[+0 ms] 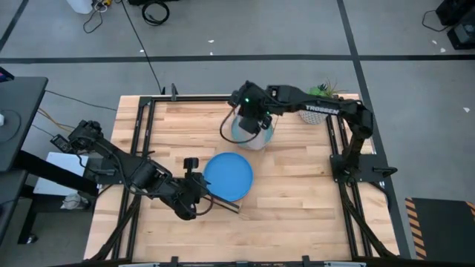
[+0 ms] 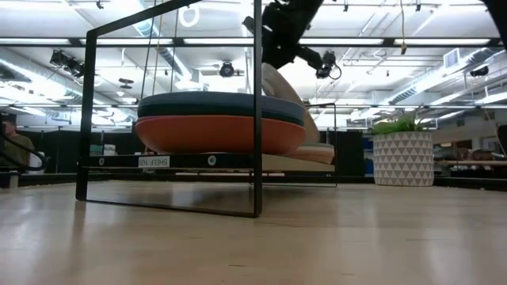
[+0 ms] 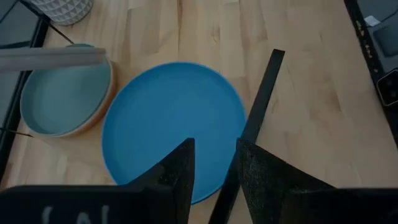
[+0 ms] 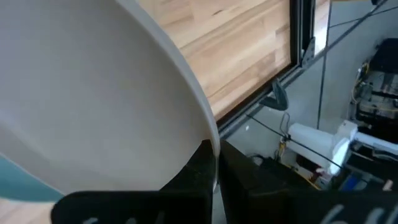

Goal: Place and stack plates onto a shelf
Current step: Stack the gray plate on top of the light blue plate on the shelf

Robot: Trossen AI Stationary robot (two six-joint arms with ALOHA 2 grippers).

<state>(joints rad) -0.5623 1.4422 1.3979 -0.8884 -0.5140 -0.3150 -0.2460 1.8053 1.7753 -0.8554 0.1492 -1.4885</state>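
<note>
The bright blue plate (image 1: 228, 176) (image 3: 174, 124) tops a stack on the shelf's near end; in the low view an orange plate (image 2: 214, 134) lies under a dark one (image 2: 218, 104). On the far end a pale blue plate (image 3: 62, 96) lies on a tan-rimmed one. My left gripper (image 3: 214, 168) (image 1: 202, 191) is open at the blue plate's near rim, its fingers either side of the shelf's black wire frame (image 3: 261, 93); whether it touches, I cannot tell. My right gripper (image 4: 216, 162) (image 1: 249, 124) is shut on a tilted pale grey plate (image 2: 287, 91) above the far stack. My right gripper pinches the pale grey plate's raised rim (image 4: 208, 134) between its two fingers, coming from above. The plate tilts steeply, its lower part down at the pale blue plate (image 4: 15, 177); whether it rests there, I cannot tell.
A white patterned planter (image 1: 315, 111) (image 2: 402, 154) stands by the table's far right corner, close to the right arm. The shelf's tall wire end frame (image 2: 257, 111) stands at the near end. Bare slatted wood lies to the right of and in front of the shelf (image 1: 297, 200).
</note>
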